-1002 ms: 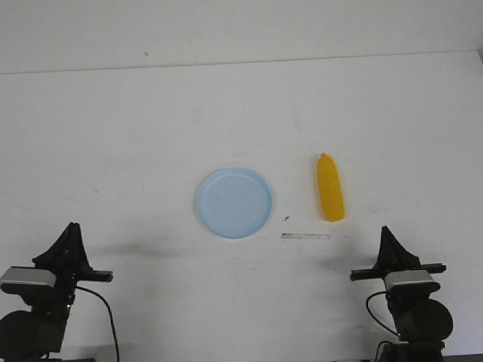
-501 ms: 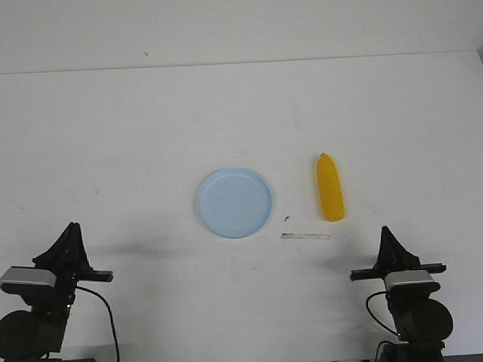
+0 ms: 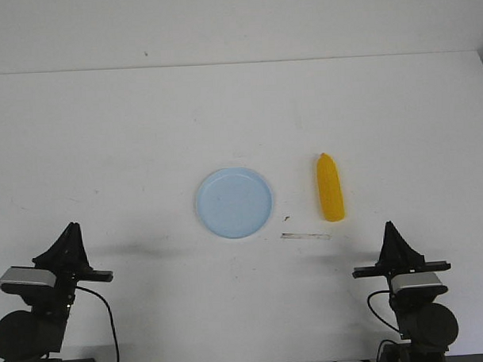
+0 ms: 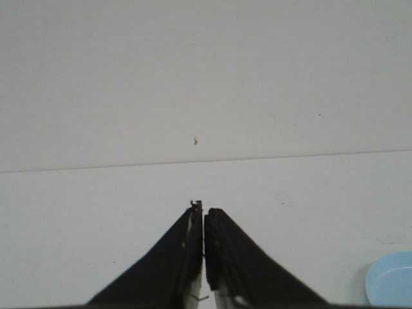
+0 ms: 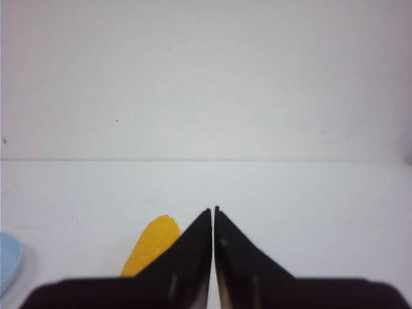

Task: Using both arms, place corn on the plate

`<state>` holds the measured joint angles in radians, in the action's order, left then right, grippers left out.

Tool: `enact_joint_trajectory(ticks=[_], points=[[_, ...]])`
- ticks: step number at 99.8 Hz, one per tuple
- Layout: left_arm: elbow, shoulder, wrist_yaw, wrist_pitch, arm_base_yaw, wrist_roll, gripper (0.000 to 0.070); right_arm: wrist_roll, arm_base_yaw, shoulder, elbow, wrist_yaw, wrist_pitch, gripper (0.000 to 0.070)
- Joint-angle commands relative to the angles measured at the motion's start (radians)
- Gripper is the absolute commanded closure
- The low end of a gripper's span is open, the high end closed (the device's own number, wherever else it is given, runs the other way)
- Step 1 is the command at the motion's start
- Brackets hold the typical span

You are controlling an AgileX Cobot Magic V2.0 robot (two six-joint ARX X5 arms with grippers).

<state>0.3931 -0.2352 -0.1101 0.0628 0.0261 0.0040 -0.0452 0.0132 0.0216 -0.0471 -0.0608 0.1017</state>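
White counter (image 3: 145, 137) fills the scene, and the corn (image 3: 330, 188) is laid flat on it, lengthwise front to back with its tapered tip pointing away from the robot. It is seen just right of the plate (image 3: 234, 203), apart from it. A thin pale strip (image 3: 305, 236) is seen nearer the robot, between the two. The right jaws (image 3: 392, 229) are pressed together, empty, near the corn's blunt end. The left jaws (image 3: 69, 230) are likewise closed on nothing, well apart from the plate.

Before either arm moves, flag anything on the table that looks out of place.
One thing: a thin pale strip lies flat between the plate and the corn, touching neither. What it is cannot be told. Nothing is spilled or damaged.
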Motion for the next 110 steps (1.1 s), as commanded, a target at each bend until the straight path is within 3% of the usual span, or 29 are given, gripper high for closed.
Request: enact_joint_trajectory(ticks=[1, 50, 67, 89, 92, 93, 110], points=[[0.009, 0.001, 0.001, 0.013, 0.002, -0.009, 0.0699, -0.026, -0.002, 0.025, -0.040, -0.005, -0.003, 0.0692], [0.009, 0.001, 0.001, 0.013, 0.002, -0.009, 0.0699, -0.032, -0.108, 0.531, -0.256, -0.016, 0.085, 0.0693], [0.009, 0.001, 0.001, 0.013, 0.002, -0.009, 0.0699, -0.045, -0.168, 0.745, -0.381, -0.014, 0.034, 0.0694], [0.009, 0.001, 0.001, 0.013, 0.002, -0.009, 0.0699, -0.090, -0.235, 1.035, -0.617, 0.017, -0.132, 0.0694], [0.009, 0.001, 0.001, 0.013, 0.002, -0.009, 0.0699, -0.104, -0.239, 1.069, -0.658, 0.022, -0.175, 0.0694], [0.009, 0.001, 0.001, 0.013, 0.002, -0.009, 0.0699, -0.143, -0.246, 1.142, -0.754, 0.039, -0.279, 0.0694], [0.009, 0.001, 0.001, 0.013, 0.002, -0.009, 0.0699, -0.210, -0.248, 1.312, -0.991, 0.042, -0.539, 0.0694]])
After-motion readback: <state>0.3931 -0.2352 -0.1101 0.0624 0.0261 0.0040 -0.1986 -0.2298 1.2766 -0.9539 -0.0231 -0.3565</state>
